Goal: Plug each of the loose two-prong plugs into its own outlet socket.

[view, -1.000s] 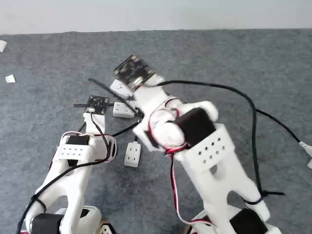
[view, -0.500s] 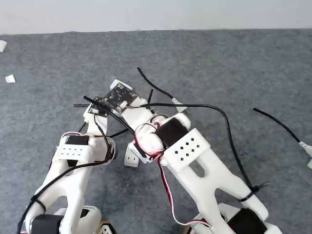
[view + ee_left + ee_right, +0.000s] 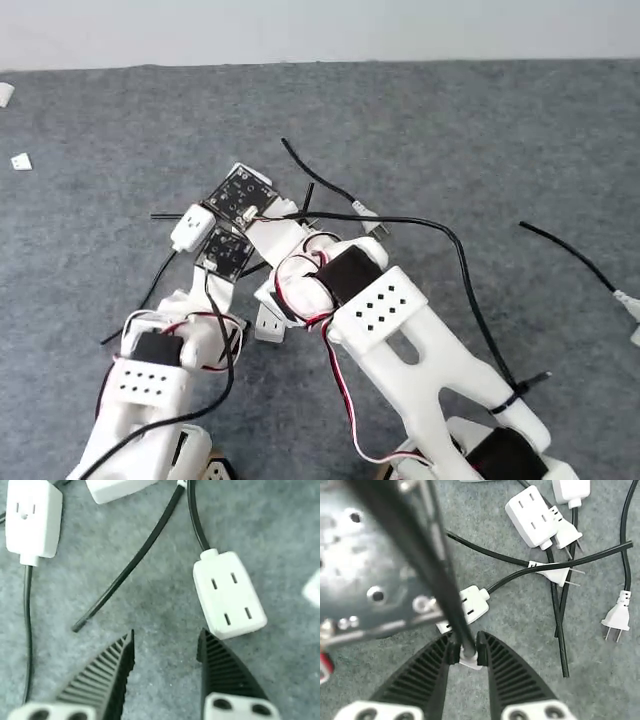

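My right gripper (image 3: pixel 466 649) is shut on the white end of a plug (image 3: pixel 468 656). Its black cord (image 3: pixel 432 575) runs up between the fingers and its prongs are hidden. Just beyond it lies a white outlet socket (image 3: pixel 469 606). Farther off are another socket (image 3: pixel 532 515) and three loose two-prong plugs (image 3: pixel 566 531), (image 3: pixel 559 575), (image 3: pixel 617 618). My left gripper (image 3: pixel 166 637) hangs open over the grey carpet, beside a white two-outlet socket (image 3: pixel 228 599) that is not between its fingers. A second socket (image 3: pixel 32 516) lies farther away. From above, both arms crowd over the sockets (image 3: pixel 190 228).
Black cords (image 3: pixel 470 290) cross the carpet around the right arm (image 3: pixel 390 310). A cut cable end (image 3: pixel 76 627) lies near my left fingers. One more white plug (image 3: pixel 628 300) sits at the right edge. The left arm's circuit board (image 3: pixel 370 580) is close beside my right gripper.
The right arm swung down and left over the sockets. Then the left arm drew back toward the near edge, uncovering a white socket.
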